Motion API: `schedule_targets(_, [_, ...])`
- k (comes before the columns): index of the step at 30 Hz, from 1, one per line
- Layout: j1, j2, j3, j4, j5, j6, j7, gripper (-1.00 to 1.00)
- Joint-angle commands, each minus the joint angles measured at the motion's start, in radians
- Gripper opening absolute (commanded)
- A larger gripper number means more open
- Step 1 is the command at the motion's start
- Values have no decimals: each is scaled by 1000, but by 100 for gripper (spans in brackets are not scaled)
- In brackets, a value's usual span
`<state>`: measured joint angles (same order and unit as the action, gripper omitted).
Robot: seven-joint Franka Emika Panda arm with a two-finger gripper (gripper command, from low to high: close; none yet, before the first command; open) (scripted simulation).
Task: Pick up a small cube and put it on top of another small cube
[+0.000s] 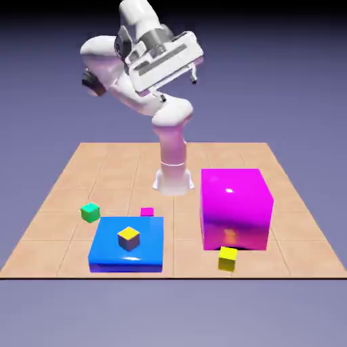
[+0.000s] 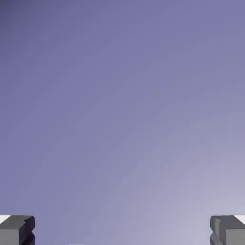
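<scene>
The small cube, plain yellow-green, rests on the table near its front edge, just in front of the big magenta block. The other small cube, tiny and magenta-pink, sits behind the blue slab's back edge. My gripper hangs high above the table's far side, well away from both cubes, open with nothing between its fingers. In the hand view the gripper faces only the blue-violet backdrop; its grey fingertips stand wide apart at the bottom corners, and no cube shows.
A huge glossy magenta block stands on the exterior view's right. A flat blue slab lies at front left with a yellow-topped, dark-sided cube on it. A green cube sits left of the slab.
</scene>
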<state>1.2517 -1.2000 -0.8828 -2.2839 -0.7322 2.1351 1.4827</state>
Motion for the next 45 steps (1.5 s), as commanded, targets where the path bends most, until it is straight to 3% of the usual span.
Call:
schedule_targets(1, [36, -18, -26, 15, -21, -26, 22, 0])
schedule_targets(27, [978, -497, -697, 415, -578, -712, 585, 0])
schedule_targets(33, [956, -561, -809, 378, -674, -630, 586, 0])
schedule_targets(34, [956, -561, -809, 378, -674, -630, 586, -100])
schedule_targets(38, [980, -500, -701, 415, -581, -711, 587, -100])
schedule_targets(45, [729, -341, -564, 264, -539, -593, 322, -100])
